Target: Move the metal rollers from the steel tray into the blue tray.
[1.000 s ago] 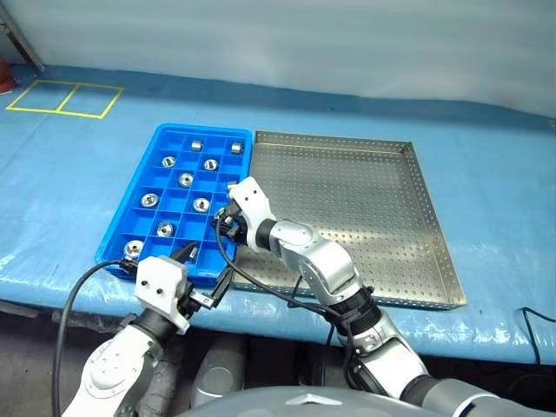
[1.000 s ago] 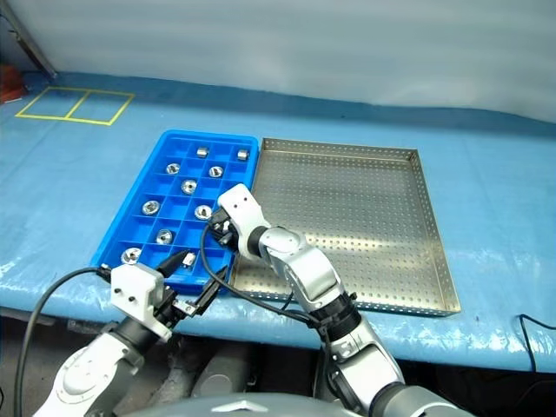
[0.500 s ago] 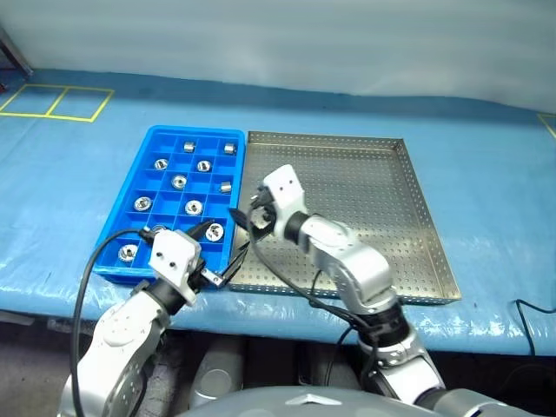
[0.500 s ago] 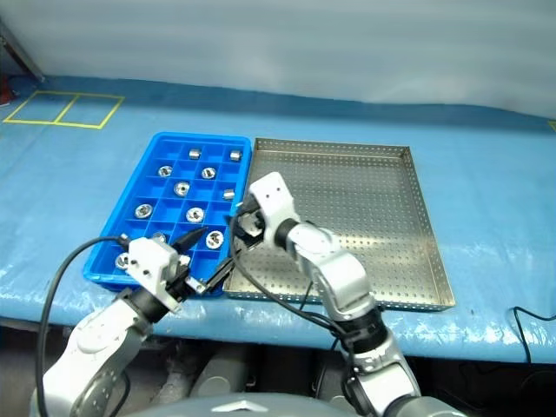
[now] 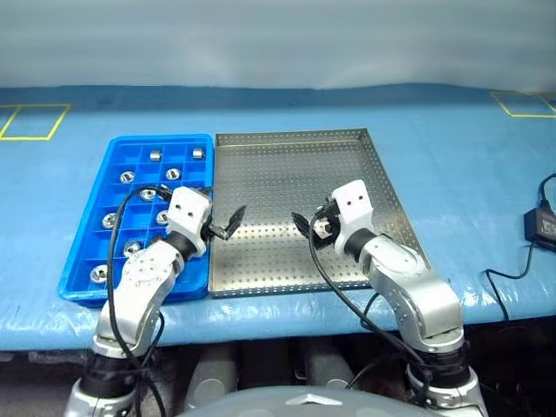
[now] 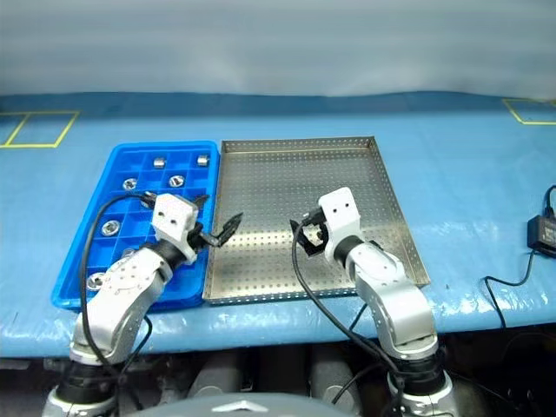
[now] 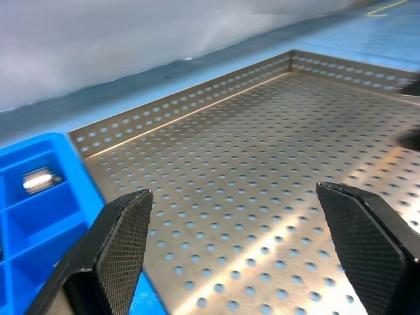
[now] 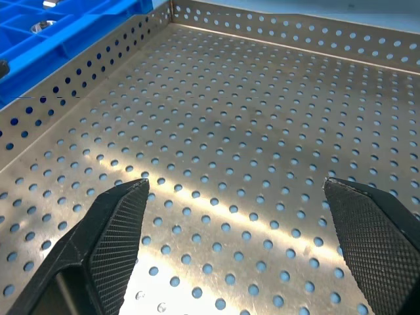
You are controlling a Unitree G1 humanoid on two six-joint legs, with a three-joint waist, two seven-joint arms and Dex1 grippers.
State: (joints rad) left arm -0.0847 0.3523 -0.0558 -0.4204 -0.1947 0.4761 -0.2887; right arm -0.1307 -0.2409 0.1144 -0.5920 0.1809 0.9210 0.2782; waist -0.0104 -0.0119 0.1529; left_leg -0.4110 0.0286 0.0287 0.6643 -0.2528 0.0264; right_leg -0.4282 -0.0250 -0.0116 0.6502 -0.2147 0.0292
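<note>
Steel tray (image 5: 287, 182): its perforated floor lay bare.
Metal rollers (image 5: 127, 176): all sat in blue tray (image 5: 82, 230) compartments.
Left gripper (image 5: 224, 222): wide, empty, over the steel tray's left edge.
Right gripper (image 5: 310, 228): wide, empty, above its near half.
Advice: check the corners, then withdraw both arms.

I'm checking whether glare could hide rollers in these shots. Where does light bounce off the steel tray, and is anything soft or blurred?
Right wrist view: a bright glare streak runs across the steel tray floor between the open fingers. Left wrist view: similar sheen low on the floor, and one of the metal rollers in the blue tray looks soft.
</note>
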